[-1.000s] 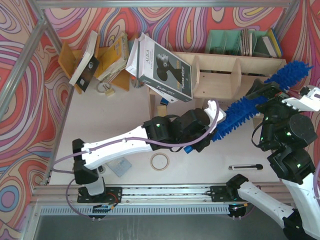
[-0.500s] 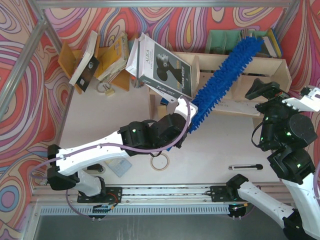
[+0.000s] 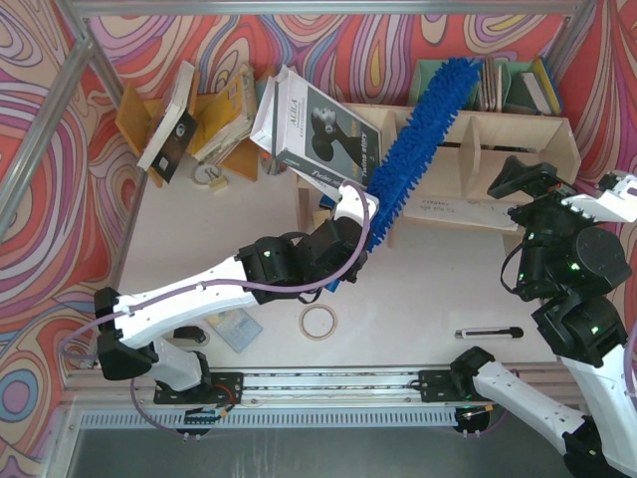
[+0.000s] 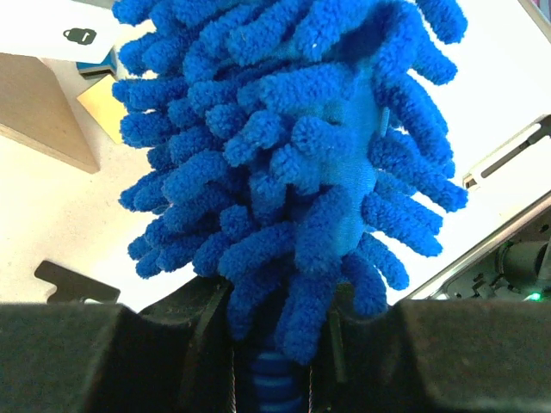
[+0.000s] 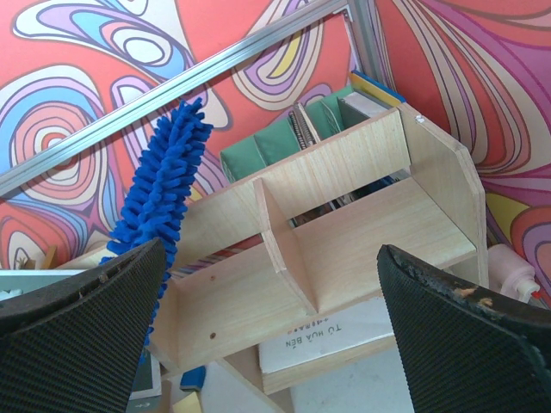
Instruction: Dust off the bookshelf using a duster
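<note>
The left pincer (image 3: 350, 227) is clamping the duster (image 3: 413, 139) by its handle end, fluffy head lying diagonally across the bookshelf (image 3: 518, 124) top by the left dividers; the right pincer (image 3: 520, 179) is hanging wide apart, holding nothing. Risk: sweeping toward the leaning book (image 3: 323, 139) just beside the head could be knocking it onto the bench (image 3: 249, 219)

Top cam: high behind me, looking down over the whole table (image 3: 199, 239). Left wrist cam: right up against the duster (image 4: 293, 172), facing along it. Right wrist cam: faces far, bookshelf (image 5: 344, 232) close. Top and right share bookshelf and duster.
</note>
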